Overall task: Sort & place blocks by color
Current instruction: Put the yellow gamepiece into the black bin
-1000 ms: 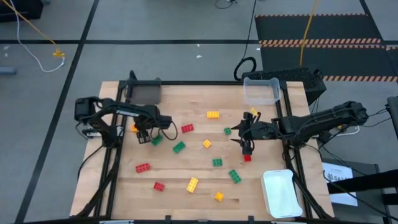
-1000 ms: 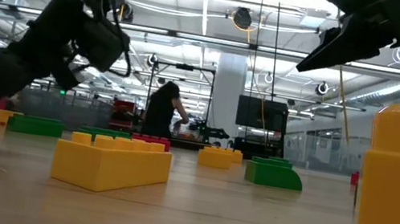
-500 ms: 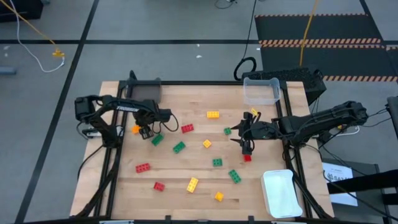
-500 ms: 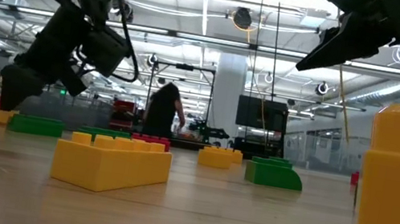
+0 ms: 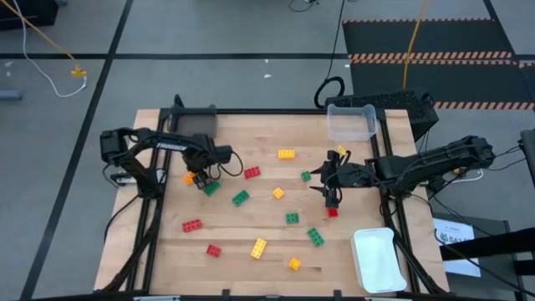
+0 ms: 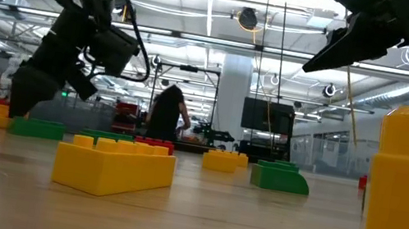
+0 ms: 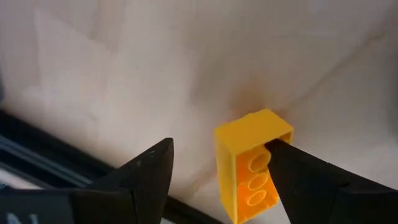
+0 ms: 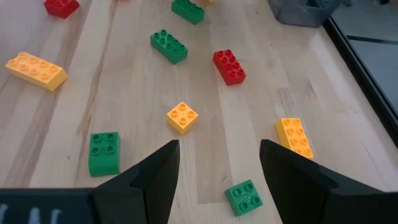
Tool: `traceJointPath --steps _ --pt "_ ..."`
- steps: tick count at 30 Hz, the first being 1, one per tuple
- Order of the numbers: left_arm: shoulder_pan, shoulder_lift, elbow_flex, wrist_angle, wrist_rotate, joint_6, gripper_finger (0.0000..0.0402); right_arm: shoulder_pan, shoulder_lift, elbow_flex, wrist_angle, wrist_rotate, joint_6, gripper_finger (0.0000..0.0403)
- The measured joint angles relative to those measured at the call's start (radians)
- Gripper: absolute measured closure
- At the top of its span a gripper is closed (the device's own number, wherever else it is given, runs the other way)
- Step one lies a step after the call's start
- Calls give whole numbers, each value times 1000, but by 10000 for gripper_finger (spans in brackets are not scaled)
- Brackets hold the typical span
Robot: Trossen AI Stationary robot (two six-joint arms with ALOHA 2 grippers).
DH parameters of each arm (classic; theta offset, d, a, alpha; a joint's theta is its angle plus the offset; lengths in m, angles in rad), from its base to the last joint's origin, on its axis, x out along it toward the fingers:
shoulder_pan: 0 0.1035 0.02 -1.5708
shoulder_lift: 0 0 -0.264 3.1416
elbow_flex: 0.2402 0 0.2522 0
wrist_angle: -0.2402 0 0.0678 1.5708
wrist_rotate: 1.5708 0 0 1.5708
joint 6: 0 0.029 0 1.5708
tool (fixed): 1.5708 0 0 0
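The left gripper [image 5: 199, 179] hangs low over the table's left half, its jaws parted, with an orange block [image 7: 254, 163] just inside the gap; in the left wrist view one finger [image 7: 323, 186] touches or nearly touches the block's side while the other stands clear of it, so nothing is gripped yet (whether the block is resting flat or tipped on its side I cannot say for sure, though its hollow underside faces the camera). The block's long axis runs along the fingers and not across them, so the jaws would close on its narrow width; it lies straight ahead of this gripper, and the left arm is by far the nearer one to it. From above the same block [image 5: 190, 178] shows just beside the gripper, with a green block [image 5: 212, 188] close on the other side. The right gripper [image 5: 332, 194] waits mid-table, its jaws apart and empty, above a red block [image 5: 333, 212]; through its own camera a small yellow block [image 8: 182, 117] and more green and red ones lie ahead. Against a second ago, the left gripper has shifted a little toward the table's centre, and the orange block has slid with it; the right arm has not moved.
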Motion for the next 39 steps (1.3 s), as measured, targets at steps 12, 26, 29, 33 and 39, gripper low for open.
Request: traceJointPath --steps 12,26,29,33,39 --pt "-13 0 0 -9 -3 -33 317 0 0 0 0 1 -10 188" --pt "29 -17 347 -372 -401 44 321 0 0 0 55 56 -54 188" --pt "76 -34 419 -317 -482 125 321 -1 0 0 89 59 -53 188" --pt "169 -42 444 -210 -498 290 321 -1 0 0 134 58 -75 188" --pt "329 -40 431 -88 -499 439 321 -1 -10 0 168 58 -112 188"
